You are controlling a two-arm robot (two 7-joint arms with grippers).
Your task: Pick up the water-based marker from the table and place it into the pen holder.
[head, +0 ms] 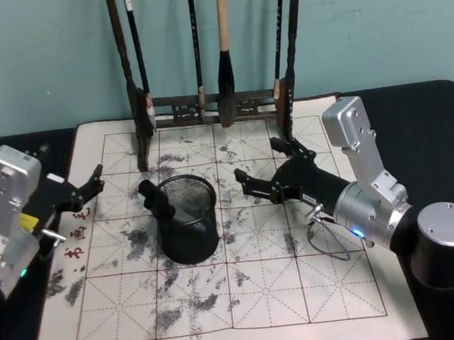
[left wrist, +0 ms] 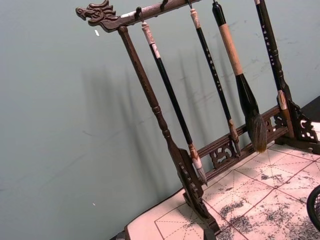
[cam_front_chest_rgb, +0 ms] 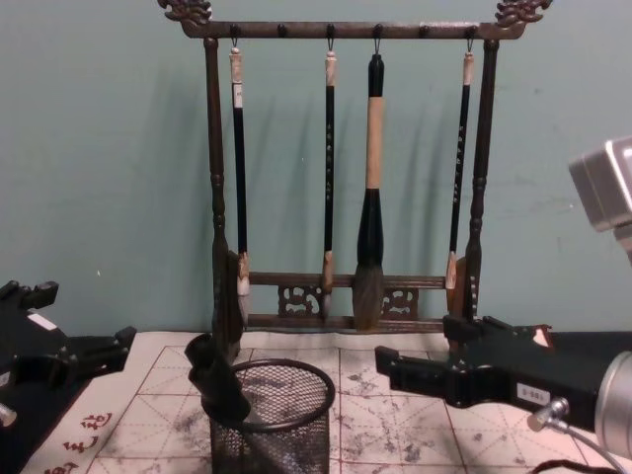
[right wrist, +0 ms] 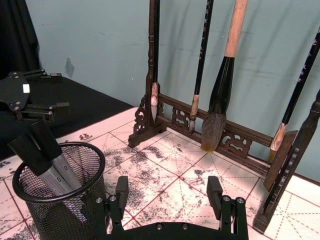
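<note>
Bench with mat; right gripper beside holder, jaws wide and empty; left gripper at the mat's edge, jaws apart. Marker leans inside holder, cap up. Judged: placement complete; withdraw clear of the rim.

Two robot arms with silver-grey metal casings and black ends. The right gripper has slim black fingers fixed with small round screws, a boxy silver wrist block, a rounded silver joint with a small blue light, a thin looped grey cable beneath, and a black collar capped in silver. The left gripper is black too, its silver housing showing a yellow patch and a green light
</note>
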